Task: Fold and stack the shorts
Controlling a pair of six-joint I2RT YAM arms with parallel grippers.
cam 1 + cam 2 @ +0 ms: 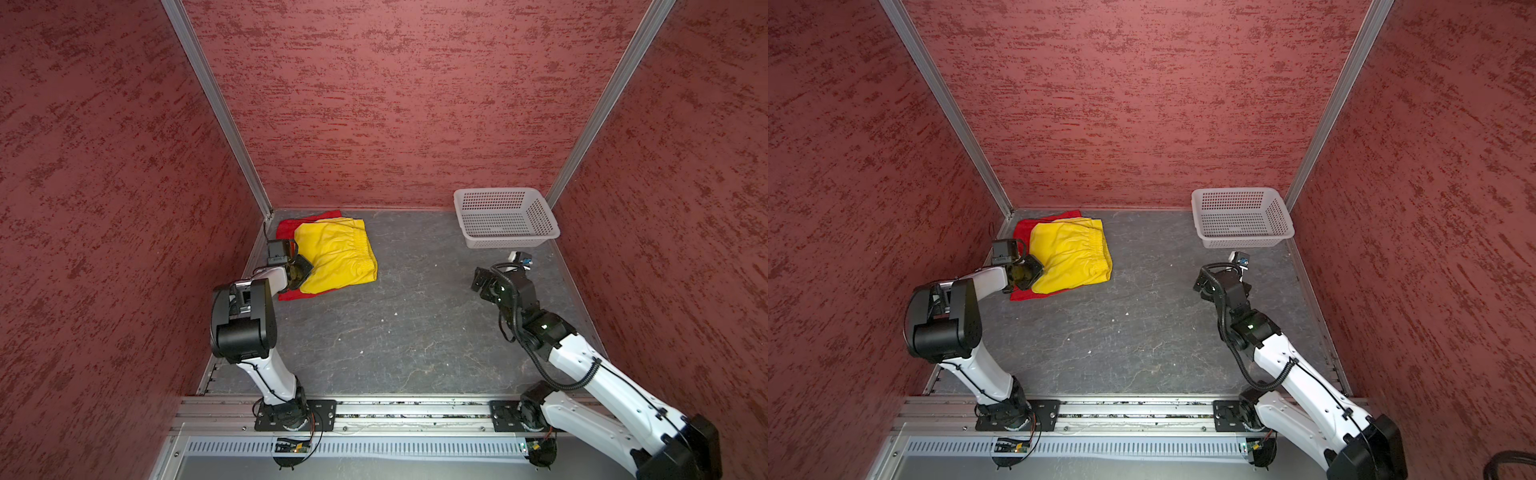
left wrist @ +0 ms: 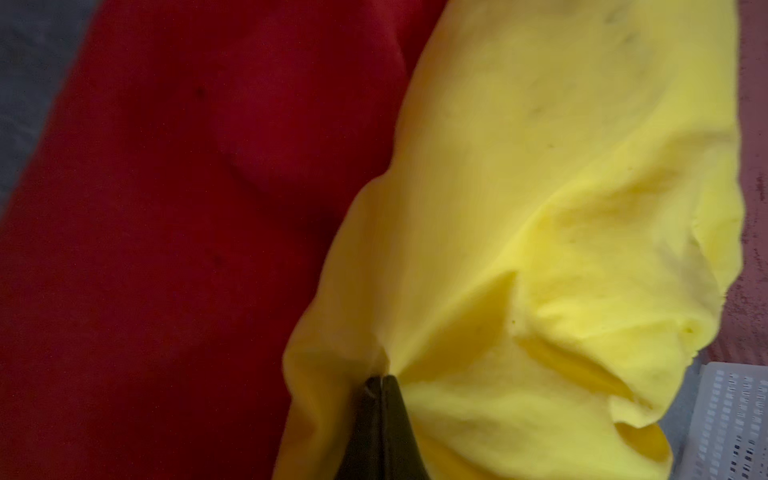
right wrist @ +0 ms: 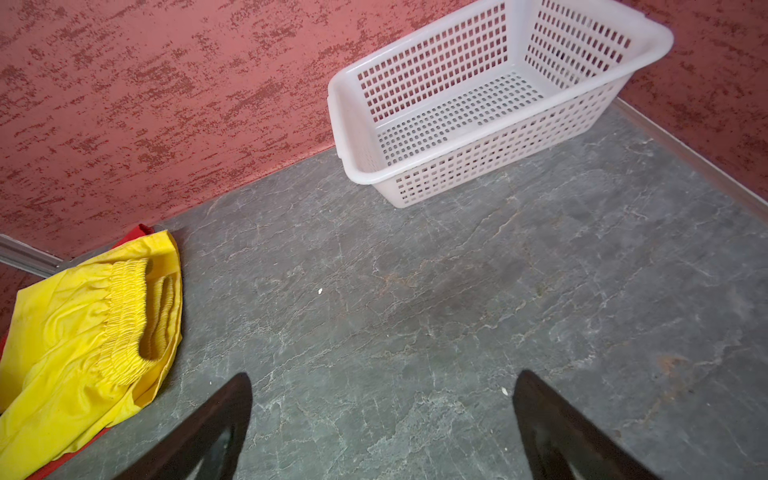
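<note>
1. Grey veined tabletop (image 1: 395,332), boxed in by red textured walls (image 1: 374,104) on left, right and far sides.
2. Near edge: metal rail (image 1: 415,411) running left to right, with both arm bases bolted on.
3. Right side, mid-depth: right gripper (image 3: 382,399) released, jaws spread wide with nothing between them, held above bare tabletop and pointed toward the far side. Also visible in both top views (image 1: 482,282) (image 1: 1204,286).
4. Left side, a bit farther: left gripper (image 2: 381,380) clenched, tips pinched together on the left edge of yellow shorts (image 1: 338,257), with fabric puckered into creases at the pinch.
5. Far left corner: yellow shorts folded and lying on top of red shorts (image 1: 286,226), gathered waistband along the right edge. Red showing only along the left, far-left and near-left margins.
6. Far right corner: white perforated basket (image 1: 513,241), upright, close to the far wall, well apart from both pairs of shorts.
</note>
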